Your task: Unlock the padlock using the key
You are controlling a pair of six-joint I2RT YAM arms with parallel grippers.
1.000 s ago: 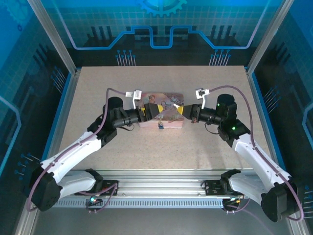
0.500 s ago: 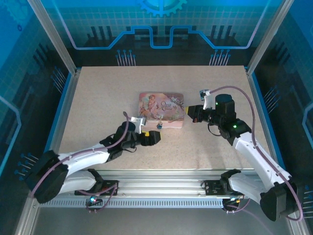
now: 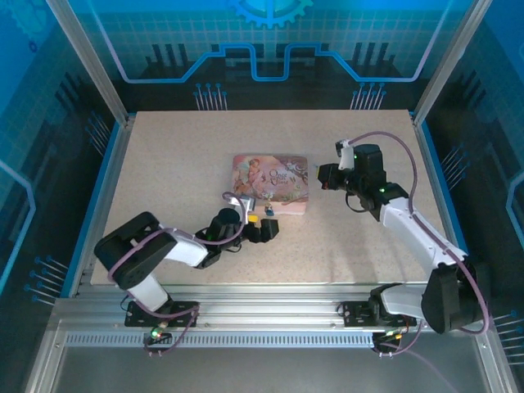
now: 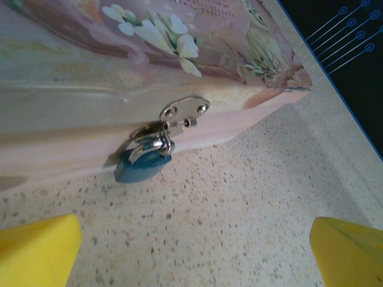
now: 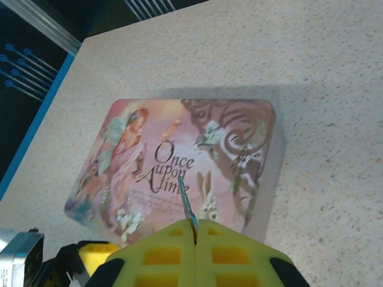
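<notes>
Here, on speckled table [image 3: 164, 164] amid blue walls [image 3: 270, 49], left claw [image 4: 194, 251] gapes, right claw [image 5: 195, 230] pinches key [image 5: 184, 200].

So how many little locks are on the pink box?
1. The padlock hangs from the clasp on the tin's front wall, low by the table. Other sides could hide more.

This is a robotics lab work cell rather than a home or a shop. A speckled beige tabletop [image 3: 164, 164] sits inside a frame of aluminium posts [image 3: 92, 61], walled by translucent blue panels [image 3: 344, 41] printed with circuit and gear graphics. Two white-and-black robot arms, the left arm [image 3: 176, 246] and the right arm [image 3: 417, 233], are mounted on a metal rail [image 3: 270, 315] at the near edge. Purple cables [image 3: 407, 154] loop along them, and small green status lights [image 3: 381, 190] glow.
</notes>
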